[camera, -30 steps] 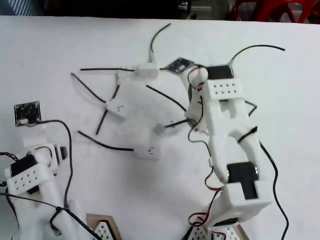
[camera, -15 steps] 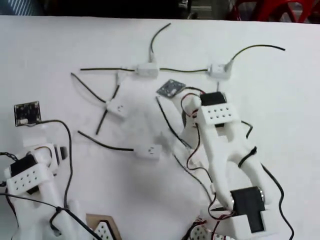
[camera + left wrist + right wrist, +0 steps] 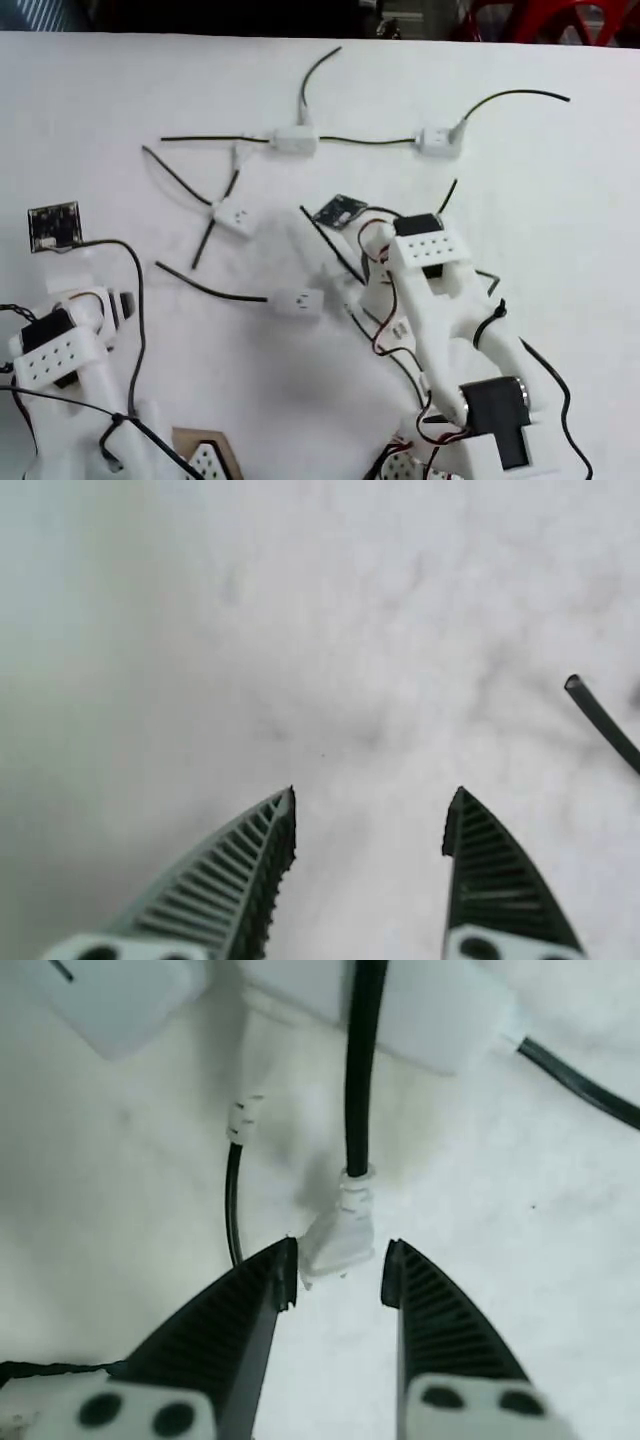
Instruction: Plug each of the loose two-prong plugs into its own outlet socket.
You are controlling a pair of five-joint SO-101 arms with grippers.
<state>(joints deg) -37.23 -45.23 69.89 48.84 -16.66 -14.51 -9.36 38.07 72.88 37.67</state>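
Right gripper (image 3: 338, 1260) (jaws apart) straddles a plug (image 3: 340, 1232), mid table (image 3: 110, 1170).

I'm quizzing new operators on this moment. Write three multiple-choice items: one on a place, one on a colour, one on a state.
1. Where is the white plug?
A: between the tips of the right claw
B: plugged into a socket
C: atop an arm

2. What colour is the plug's cable?
A: red
B: black
C: yellow

3. How is the left claw?
A: shut on a plug
B: shut, empty
C: open, empty

Key:
1 A, the right wrist view shows the plug lying loose on the table between the tips.
2 B, the cable running into the plug is black.
3 C, its jaws stand apart with nothing between them.
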